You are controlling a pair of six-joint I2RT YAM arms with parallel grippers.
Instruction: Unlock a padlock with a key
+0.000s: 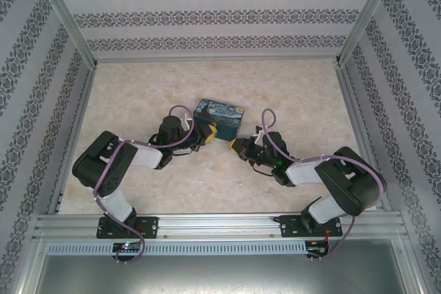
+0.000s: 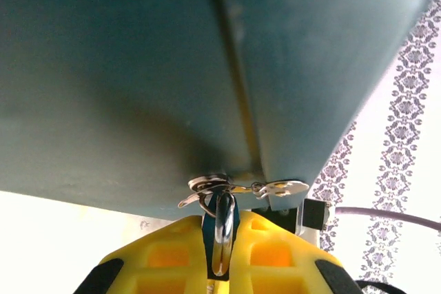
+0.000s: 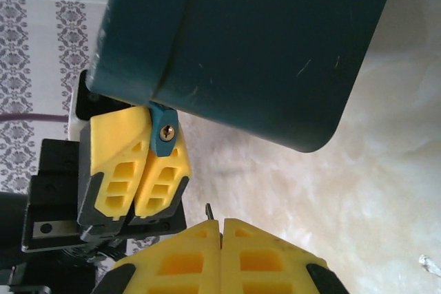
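**At the box front: padlock clamped, key held clear of it**

Near the middle of the beige marbled worktop (image 1: 289,94) stands a rectangular box with a swirling night-sky print on its lid and dark teal sides (image 1: 219,116). Both arms reach in to its near edge from either side.

1. Left gripper (image 1: 208,133): its yellow fingers (image 3: 114,163) are clenched on the tiny blue-bodied padlock with a small metal shackle (image 3: 164,135). The padlock sits at the lower edge of the box. In the left wrist view its shackle rises between the fingertips to the silver metal hasp (image 2: 275,186) on the box seam. Whether the shackle is latched cannot be told.
2. Padlock face: the round brass keyhole (image 3: 165,130) points toward the right wrist camera.
3. Right gripper (image 3: 221,228): its yellow fingers are pressed tight together. The thin grey metal key (image 3: 209,209) is pinched there, with a short dark tip projecting past the fingertips.
4. Key position: the tip is near the padlock but apart from it, below the keyhole in the right wrist view, not inserted.
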